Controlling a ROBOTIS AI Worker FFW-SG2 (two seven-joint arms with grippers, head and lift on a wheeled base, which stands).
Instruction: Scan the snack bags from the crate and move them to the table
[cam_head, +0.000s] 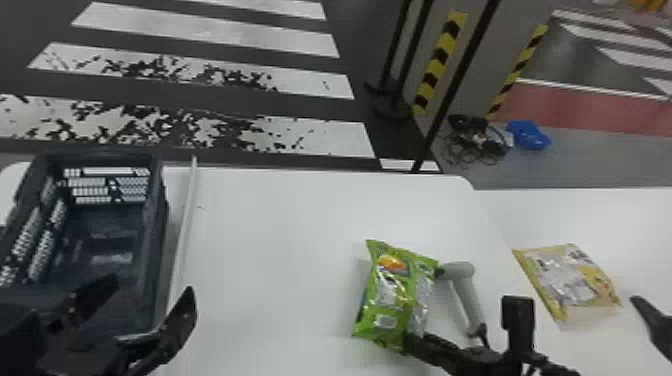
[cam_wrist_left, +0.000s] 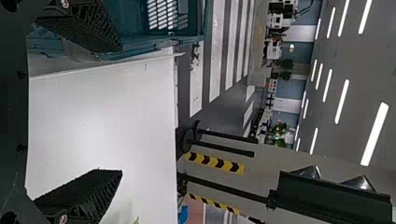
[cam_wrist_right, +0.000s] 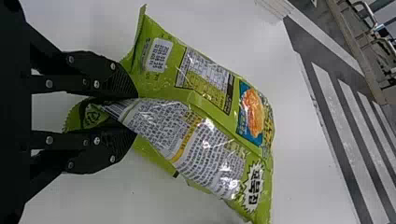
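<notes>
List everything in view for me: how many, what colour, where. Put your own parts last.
Crate: one, dark blue, left side of the table.
Strip: one, whitish, along the crate's right side.
Green snack bag: one, in the right gripper.
Scanner: one, light grey, on the table, right of the green bag.
Yellow snack bag: one, yellow with silvery areas, on the right-hand table.
Tables: two, white, side by side.
Poles: three, black, beyond the tables.
Hazard bands: two, yellow and black, by the poles.
Cable heap: one, mostly black, on the floor.
Blue item: one, beside the cables.
Crosswalk stripes: several, white, on the floor.
Ceiling lights: several, white, overhead.
Left gripper: one, black, open, near the crate.
Right gripper: one, black, pinching the green bag's end.
</notes>
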